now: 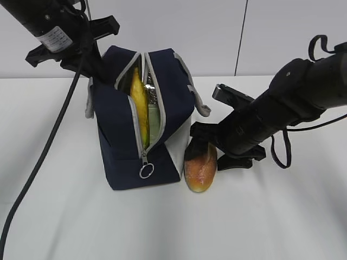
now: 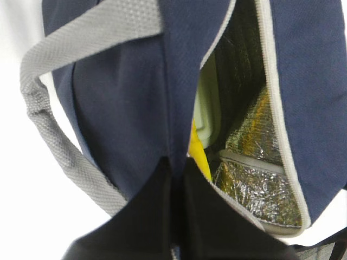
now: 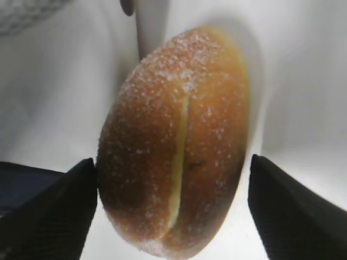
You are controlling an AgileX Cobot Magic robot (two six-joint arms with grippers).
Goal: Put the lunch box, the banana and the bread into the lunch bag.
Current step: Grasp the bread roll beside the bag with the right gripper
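Bread [image 3: 173, 146] fills the right wrist view, lying on the table [image 1: 271, 216] with its split crust up and the right gripper [image 3: 173, 208] straddling it; you can see both jaws spread wide, one at each flank, the left-hand one touching or nearly touching the crust and the other standing clear, so nothing is clamped yet. Note from the exterior view that the roll rests just beside the white end panel of the bag [image 1: 116, 130], which keeps the coming lift short. Observe that the bag stands upright with its zipper [image 1: 145, 162] run open, and that the left gripper [image 2: 176, 216] is pinched together on the navy fabric at the rim; judge this hold as the means of keeping the mouth spread and the bag steady. Check the contents: the banana [image 1: 140, 105] stands on end in the opening, and the box [image 2: 207, 105] shows its pale green lid beside it against the silver lining. Treat the bread as the one item still outside; expect to close on it, raise it and carry it over the gap
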